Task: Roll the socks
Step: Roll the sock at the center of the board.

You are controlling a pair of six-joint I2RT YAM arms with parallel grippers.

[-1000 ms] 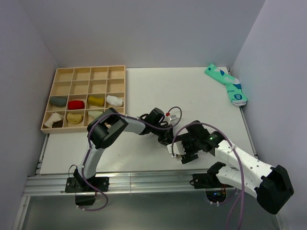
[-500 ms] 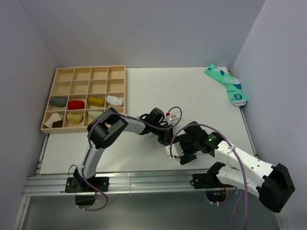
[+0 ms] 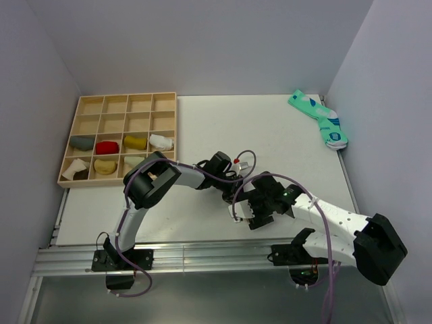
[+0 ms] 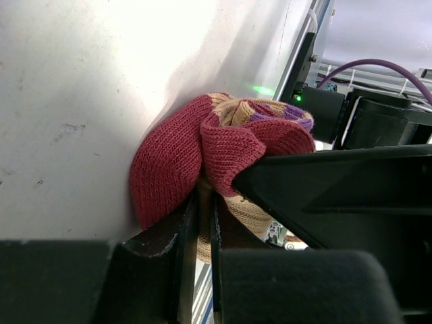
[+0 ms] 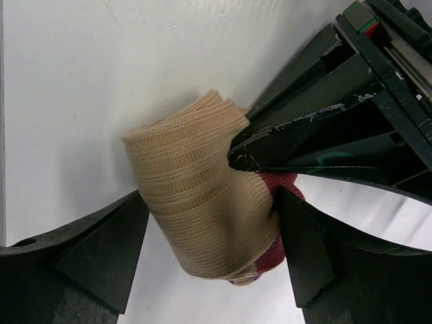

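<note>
The tan sock with maroon toe and striped cuff is bunched into a roll on the white table. My left gripper is shut on a fold of its tan fabric, with the maroon part bulging in front of the fingers. My right gripper is open and straddles the roll, one finger close on each side; the left gripper's fingers reach in from the upper right. In the top view both grippers meet at the table's front middle and cover the sock. The pale olive-green sock is in the tray's front row.
A wooden compartment tray with several rolled socks stands at the back left. A teal patterned sock pair lies at the back right corner. The table's front edge and metal rail run just below the grippers.
My right gripper has moved down around the sock. The left arm has stayed in place.
</note>
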